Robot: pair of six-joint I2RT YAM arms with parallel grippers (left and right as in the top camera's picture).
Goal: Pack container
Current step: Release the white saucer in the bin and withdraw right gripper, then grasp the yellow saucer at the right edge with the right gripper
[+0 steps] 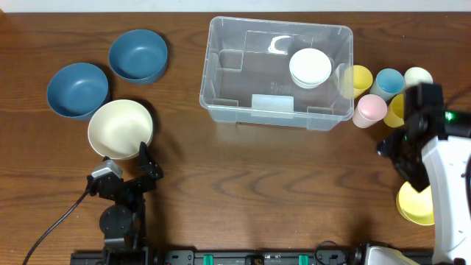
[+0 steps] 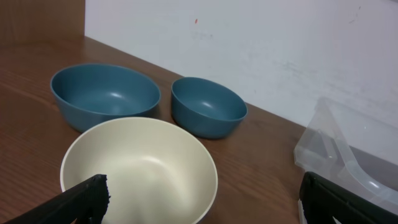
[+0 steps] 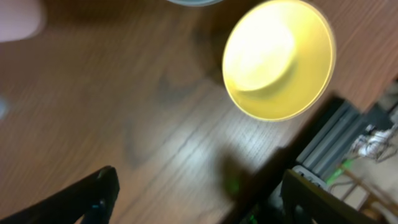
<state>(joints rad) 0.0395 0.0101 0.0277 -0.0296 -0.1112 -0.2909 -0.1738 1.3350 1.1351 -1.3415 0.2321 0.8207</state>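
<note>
L gripper (image 2: 204, 186) wide open, empty, held high, short of cream bowl (image 2: 143, 155). R gripper (image 3: 200, 177) open, empty, by yellow bowl (image 3: 280, 59). One white bowl (image 1: 310, 68) in bin (image 1: 221, 110), far centre. Next, prob.: R gripper grasps yellow bowl.

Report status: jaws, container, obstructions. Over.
Left gripper jaws open, empty, held high, short of cream bowl. Right gripper jaws open, empty, near yellow bowl. Container upright, one white bowl inside. Opening unobstructed; pastel cups beside it.

The left gripper (image 2: 202, 186) is held wide open and aimed forward. The right gripper (image 3: 199, 177) is held open too and pointed down.
</note>
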